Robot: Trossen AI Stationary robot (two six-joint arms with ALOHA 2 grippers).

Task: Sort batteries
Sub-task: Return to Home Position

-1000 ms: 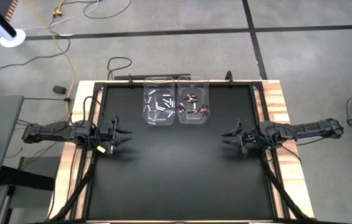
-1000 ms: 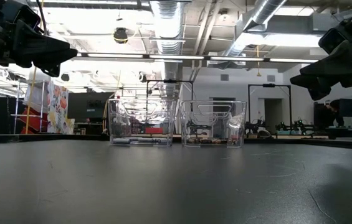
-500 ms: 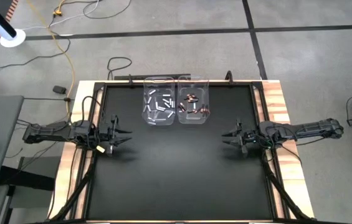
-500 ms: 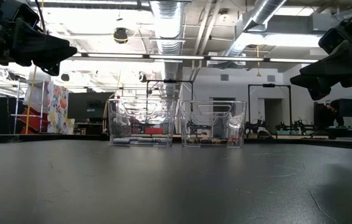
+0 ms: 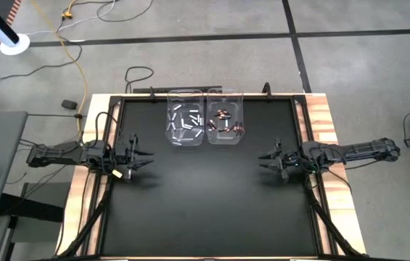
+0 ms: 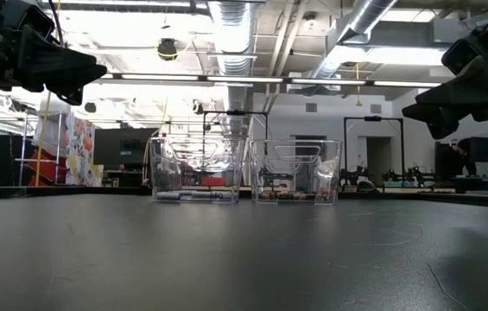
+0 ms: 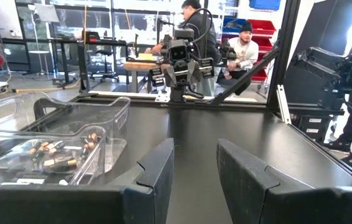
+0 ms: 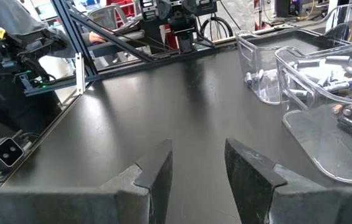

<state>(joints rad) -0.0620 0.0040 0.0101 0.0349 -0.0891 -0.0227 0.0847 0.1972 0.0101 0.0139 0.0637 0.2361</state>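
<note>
Batteries: white batteries [image 5: 183, 122] lie in the left bin [image 5: 185, 90], dark batteries [image 5: 224, 125] in the right bin [image 5: 225, 90]; you have none loose in view.
Bins: just beside each other, at the middle of the surface's [image 5: 205, 203] back edge.
Left end effector [image 5: 149, 154]: hovers near the left edge, fingers spread, empty.
Right end effector [image 5: 263, 161]: hovers near the right edge, fingers spread, empty.
Handling: likely light, rigid, smooth and round, so expect roll and slip.
Grip: if you re-pick, pinch across the barrel at mid-length; end grips probably pivot.
Bin risk: thin clear plastic, probably slides if nudged; enter from above.
</note>
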